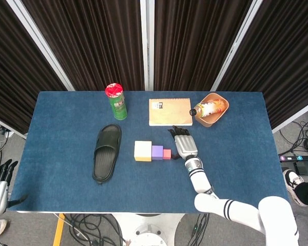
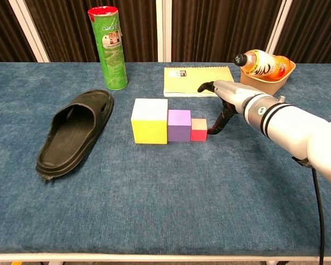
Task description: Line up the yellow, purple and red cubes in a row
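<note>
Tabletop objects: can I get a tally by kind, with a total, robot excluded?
Cubes: 3, namely yellow cube, purple cube, red cube
Slipper: 1
Chip can: 1
Notebook: 1
Bowl: 1
Bottle, lying in the bowl: 1
Total: 8
</note>
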Available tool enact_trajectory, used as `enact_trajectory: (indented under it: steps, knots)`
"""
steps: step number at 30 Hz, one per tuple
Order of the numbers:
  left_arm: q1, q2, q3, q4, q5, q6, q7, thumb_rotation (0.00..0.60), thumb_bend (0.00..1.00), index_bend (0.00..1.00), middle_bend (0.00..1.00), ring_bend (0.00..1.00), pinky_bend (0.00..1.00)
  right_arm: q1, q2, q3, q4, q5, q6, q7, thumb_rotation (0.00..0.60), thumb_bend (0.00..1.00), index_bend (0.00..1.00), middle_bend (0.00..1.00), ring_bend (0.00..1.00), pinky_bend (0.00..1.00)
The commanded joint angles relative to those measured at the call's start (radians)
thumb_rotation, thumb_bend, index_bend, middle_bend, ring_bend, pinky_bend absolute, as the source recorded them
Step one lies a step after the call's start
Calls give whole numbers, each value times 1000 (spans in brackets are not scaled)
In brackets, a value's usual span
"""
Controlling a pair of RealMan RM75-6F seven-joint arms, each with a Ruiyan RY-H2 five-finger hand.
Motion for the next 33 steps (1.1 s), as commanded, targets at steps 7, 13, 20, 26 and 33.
enact_trajectory:
  steps: [7, 13, 20, 26, 33]
  knots:
    - [2, -2, 1, 5, 5, 5, -6, 600, 59, 135, 156, 107, 157, -45, 54, -29, -66, -37, 36, 17, 600, 60, 92, 0, 0, 0]
    - [-1, 1, -4, 1, 13, 14, -6, 600, 59, 135, 156, 107, 157, -141, 201, -87, -215, -206, 97, 140, 600, 80, 91, 7, 0, 0]
    - [-11, 5, -12, -13, 19, 15, 10, 600, 59, 135, 156, 107, 157, -342, 470, -225, -399, -510, 308, 346, 600, 189, 90, 80, 0, 0]
    - [-29, 11, -20, -43, 20, 4, 41, 600, 59, 135, 156, 107, 157, -522, 567, -306, -406, -669, 554, 501, 600, 248, 123, 112, 0, 0]
    - [-44, 16, -25, -81, 33, 6, 79, 600, 60, 135, 156, 107, 157, -635, 664, -383, -453, -764, 648, 593, 600, 249, 124, 94, 0, 0]
